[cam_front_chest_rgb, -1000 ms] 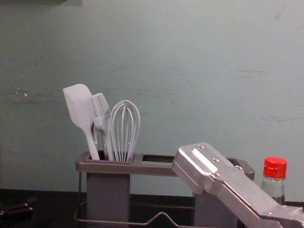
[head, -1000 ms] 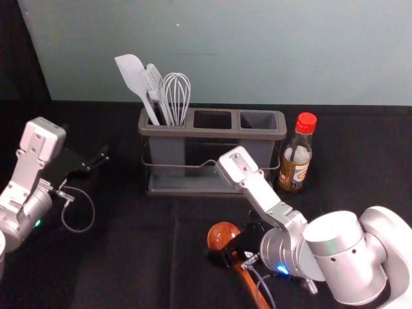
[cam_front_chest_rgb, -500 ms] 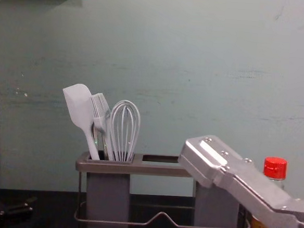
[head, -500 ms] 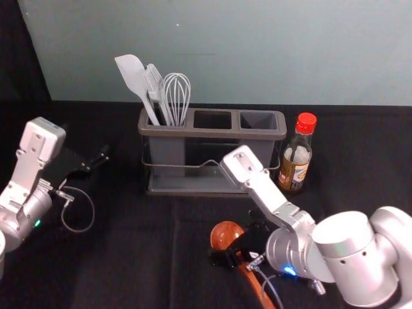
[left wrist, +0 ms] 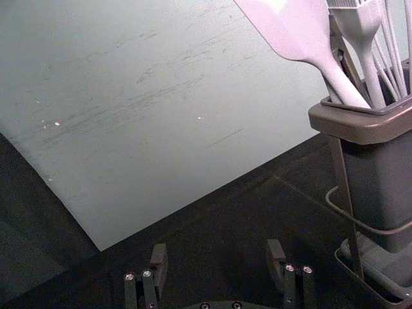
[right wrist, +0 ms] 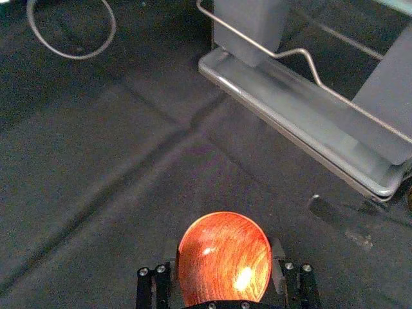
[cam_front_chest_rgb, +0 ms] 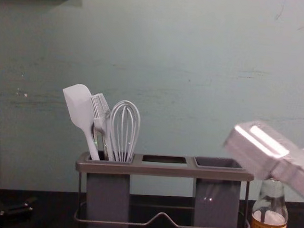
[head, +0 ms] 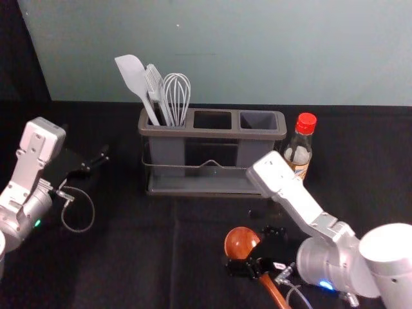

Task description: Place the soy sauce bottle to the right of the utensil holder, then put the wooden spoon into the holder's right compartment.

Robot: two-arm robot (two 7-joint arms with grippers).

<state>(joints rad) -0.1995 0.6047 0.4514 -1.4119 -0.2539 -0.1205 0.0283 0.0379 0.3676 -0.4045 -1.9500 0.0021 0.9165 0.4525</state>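
Observation:
In the head view my right gripper is shut on the wooden spoon, just below its bowl, in front of the holder's right part. The right wrist view has the spoon bowl between the fingers of my right gripper. The utensil holder has a right compartment with nothing in it. Right beside it stands the upright soy sauce bottle, its lower part behind my right arm. My left gripper idles left of the holder; in its wrist view the left gripper is open.
A white spatula, a brush and a whisk rise from the holder's left compartment. The middle compartment is vacant. A wall stands behind the table. Black cloth covers the table.
My right gripper has moved rightward and slightly nearer the table's front, carrying the spoon. In the chest view the right arm has risen and shifted right, uncovering the right compartment. The left arm stayed still.

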